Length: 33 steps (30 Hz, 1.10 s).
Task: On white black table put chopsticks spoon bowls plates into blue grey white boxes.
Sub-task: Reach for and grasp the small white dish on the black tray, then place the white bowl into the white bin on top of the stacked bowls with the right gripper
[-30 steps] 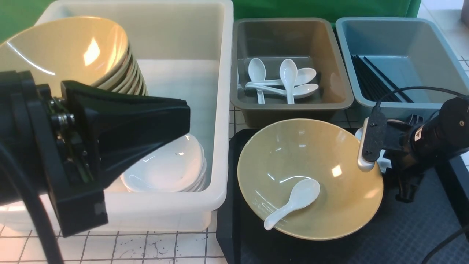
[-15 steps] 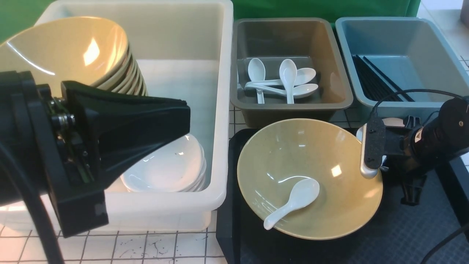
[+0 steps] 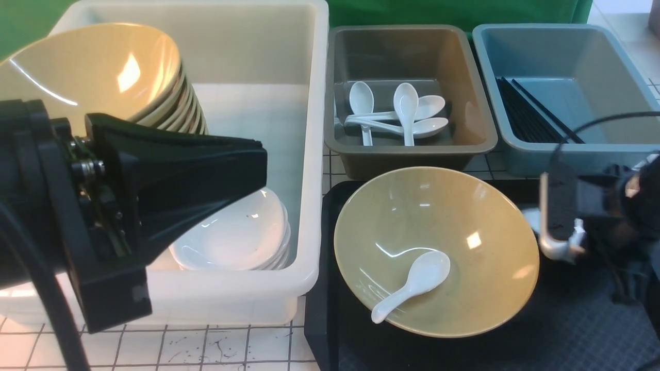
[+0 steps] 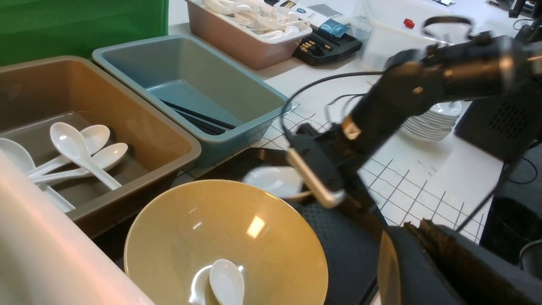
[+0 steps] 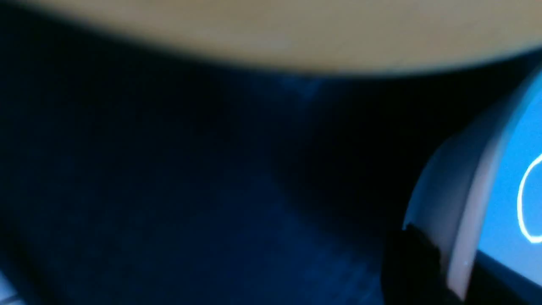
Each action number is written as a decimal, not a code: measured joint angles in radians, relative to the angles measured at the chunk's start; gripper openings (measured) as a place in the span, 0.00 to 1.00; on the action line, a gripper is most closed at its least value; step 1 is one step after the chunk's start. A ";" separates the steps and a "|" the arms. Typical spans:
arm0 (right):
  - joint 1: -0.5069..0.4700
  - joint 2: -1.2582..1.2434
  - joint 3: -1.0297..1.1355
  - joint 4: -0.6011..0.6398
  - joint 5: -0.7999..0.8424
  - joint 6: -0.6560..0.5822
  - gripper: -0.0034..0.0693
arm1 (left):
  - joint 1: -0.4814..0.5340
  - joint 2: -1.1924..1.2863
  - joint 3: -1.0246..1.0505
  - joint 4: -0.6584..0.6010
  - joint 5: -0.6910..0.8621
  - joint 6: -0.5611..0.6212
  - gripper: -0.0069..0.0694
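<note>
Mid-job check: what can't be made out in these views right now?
Right tool: motion-blurred in front and left wrist views; whether it grips the plate is unclear.
Right wrist view: out of focus, mostly dark.
Plate, front view: mostly hidden behind the bowl and right arm.
Stacked bowls, white box: lower part covered by the left tool, front view.
Chopsticks: too thin to count.

Spoon [image 3: 412, 286] in bowl [image 3: 479, 293] on tray [image 3: 567, 330], box [image 3: 412, 150] w/ spoons [image 3: 407, 111] behind

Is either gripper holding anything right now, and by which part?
Right gripper looks shut on the rim of the small white plate; left gripper is shut, empty.
</note>
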 joint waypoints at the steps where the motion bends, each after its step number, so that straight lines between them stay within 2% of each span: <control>1: 0.000 -0.027 0.000 0.000 0.044 0.021 0.12 | 0.000 0.000 0.000 0.000 0.000 0.000 0.09; 7: 0.000 -0.186 -0.012 0.011 0.212 0.210 0.12 | 0.000 0.000 0.000 0.000 -0.007 0.000 0.09; 11: 0.007 -0.292 -0.061 0.013 0.269 0.323 0.12 | 0.000 0.000 0.000 0.000 -0.008 0.000 0.09; 15: 0.084 -0.389 -0.184 0.023 0.345 0.415 0.12 | 0.000 0.000 0.000 0.050 -0.007 -0.027 0.09; 17: 0.170 -0.395 -0.265 0.044 0.396 0.428 0.12 | 0.000 0.000 -0.001 0.117 -0.005 -0.085 0.09; 19: 0.297 -0.376 -0.350 0.059 0.418 0.449 0.12 | 0.000 -0.005 -0.004 0.205 0.000 -0.189 0.09; 21: 0.383 -0.345 -0.417 0.058 0.415 0.465 0.12 | 0.000 -0.011 -0.008 0.282 0.012 -0.280 0.09; 23: 0.524 -0.277 -0.504 0.039 0.379 0.478 0.12 | 0.000 -0.036 -0.010 0.389 0.027 -0.408 0.09; 27: 0.695 -0.105 -0.647 -0.039 0.319 0.484 0.12 | 0.000 -0.119 -0.010 0.584 0.069 -0.611 0.09; 32: 0.781 0.149 -0.824 -0.098 0.280 0.440 0.12 | 0.000 -0.249 -0.012 0.811 0.202 -0.853 0.09; 33: 0.783 0.169 -0.838 -0.099 0.277 0.435 0.12 | 0.000 -0.253 -0.012 0.817 0.209 -0.861 0.09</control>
